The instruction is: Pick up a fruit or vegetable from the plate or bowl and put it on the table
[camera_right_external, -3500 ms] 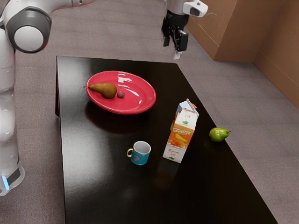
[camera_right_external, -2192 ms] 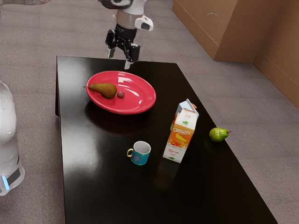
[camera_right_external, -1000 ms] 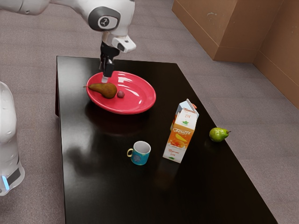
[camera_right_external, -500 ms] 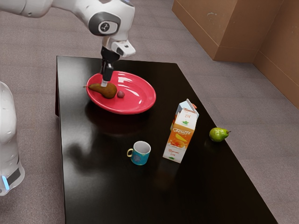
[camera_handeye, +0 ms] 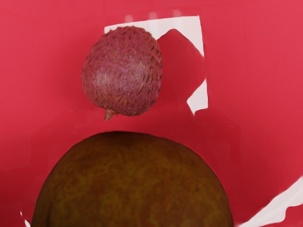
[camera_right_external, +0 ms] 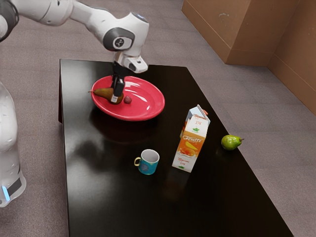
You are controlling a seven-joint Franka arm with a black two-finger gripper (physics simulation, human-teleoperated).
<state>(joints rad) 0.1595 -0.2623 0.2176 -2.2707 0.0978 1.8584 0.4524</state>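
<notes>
My gripper (camera_right_external: 118, 88) is low over the red plate (camera_right_external: 143, 113), at the thick end of the brown pear (camera_right_external: 104, 93), and covers part of it. The pear lies on the plate with its stem toward the exterior view's left. Beside its thick end rests a small pinkish lychee (camera_right_external: 128, 99). In the wrist view, the pear's rounded brown body (camera_handeye: 132, 184) is at the lower edge, just under the hand, with the bumpy lychee (camera_handeye: 122, 71) a small gap away on the red plate (camera_handeye: 255, 94).
On the black table (camera_right_external: 113, 202) stand a teal mug (camera_right_external: 148, 162) and, beside it, a juice carton (camera_right_external: 191, 143). A green pear (camera_right_external: 231, 142) lies near the table's edge at the exterior view's right, with a reddish thing (camera_right_external: 205, 112) partly behind the carton.
My hand came in from beyond the table's far edge and down to the brown pear. Over the last half second it moved lower and slightly toward the lychee. The fruits have not visibly moved.
</notes>
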